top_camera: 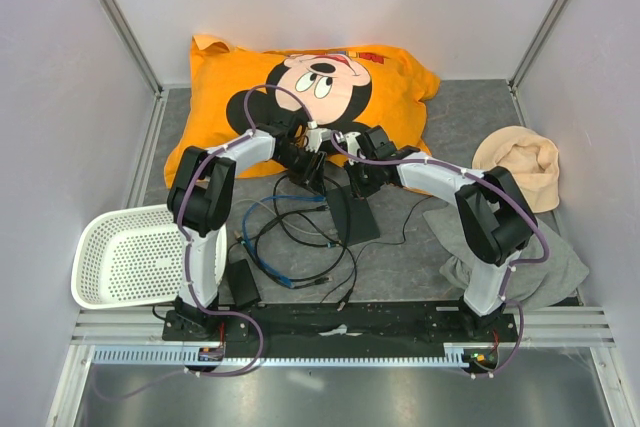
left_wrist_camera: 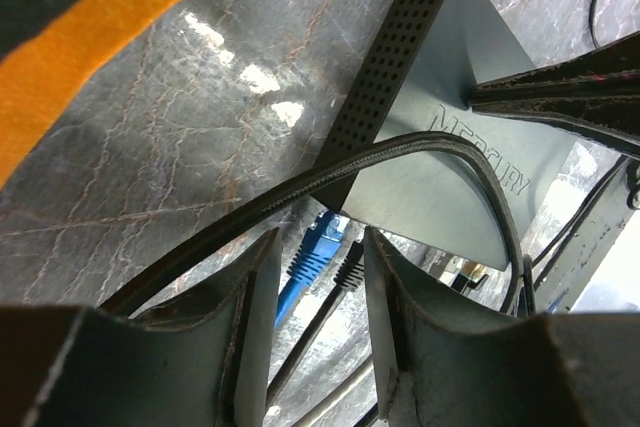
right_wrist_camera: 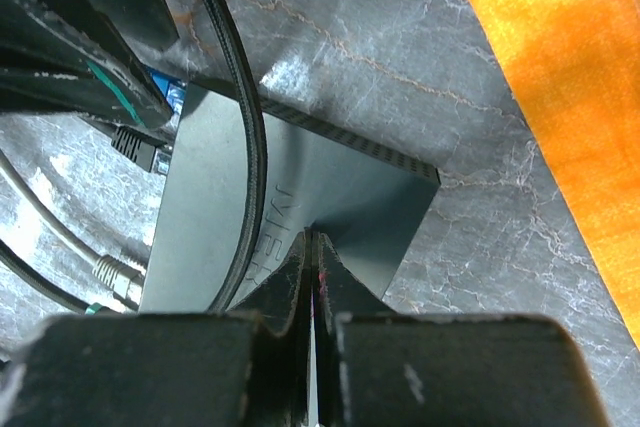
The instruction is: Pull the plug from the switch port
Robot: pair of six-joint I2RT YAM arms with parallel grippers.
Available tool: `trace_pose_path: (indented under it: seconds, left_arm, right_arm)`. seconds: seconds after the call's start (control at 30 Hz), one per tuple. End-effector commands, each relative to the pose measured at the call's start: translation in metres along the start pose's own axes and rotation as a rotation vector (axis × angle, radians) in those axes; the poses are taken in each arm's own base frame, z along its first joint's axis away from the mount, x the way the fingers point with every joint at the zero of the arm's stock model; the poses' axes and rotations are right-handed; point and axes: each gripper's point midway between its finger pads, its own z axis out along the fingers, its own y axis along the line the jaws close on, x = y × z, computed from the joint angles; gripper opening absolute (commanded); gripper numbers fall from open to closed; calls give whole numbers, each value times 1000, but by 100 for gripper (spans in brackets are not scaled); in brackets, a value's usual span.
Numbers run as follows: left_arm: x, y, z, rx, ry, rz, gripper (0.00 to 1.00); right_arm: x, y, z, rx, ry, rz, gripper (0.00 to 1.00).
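The left end effector (left_wrist_camera: 320, 242) stands open, gripping nothing. Just beyond the gap between its jaws are a blue Ethernet plug (left_wrist_camera: 312, 259) and, beside it, a black plug (left_wrist_camera: 348, 269). Both run into the near edge of the flat black switch (left_wrist_camera: 430, 67); the sockets themselves are hidden.

The right end effector (right_wrist_camera: 312, 247) is closed on nothing, its tips pressed down on the switch's top face, apparently pinning the box to the marbled grey counter (left_wrist_camera: 200, 147).

This looks like the approach step, with no plug gripped yet. Next, the left jaws likely need to move forward around one plug, probably the blue one, close on its body, then pull straight back along the cable. A thick black cable (left_wrist_camera: 400, 147) arching over the switch could get in the way.

Raised lettering on the top face reads "MERCURY" (left_wrist_camera: 480, 152).
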Motion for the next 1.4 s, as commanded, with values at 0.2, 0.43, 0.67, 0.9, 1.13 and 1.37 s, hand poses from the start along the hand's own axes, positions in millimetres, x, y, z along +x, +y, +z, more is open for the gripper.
trace_pose_path:
  seconds: [0.2,0.43,0.67,0.9,1.13,1.37]
  left_arm:
    - [-7,-8,2,65,-21,28,40]
    - [3,-7,3,69,3,40,39]
    - [3,2,7,35,-27,99,46]
    - [7,8,17,35,-22,76,44]
    - [5,4,19,69,-27,50,40]
    - [9,6,21,62,-19,49,31]
  right_arm:
    - [35,-15,21,53,107,10,0]
    - [36,-16,23,52,114,12,0]
    - [36,-15,25,52,119,10,0]
    - [37,-15,25,54,119,8,0]
    - [36,-17,24,61,116,7,0]
    - [35,-18,26,62,116,5,0]
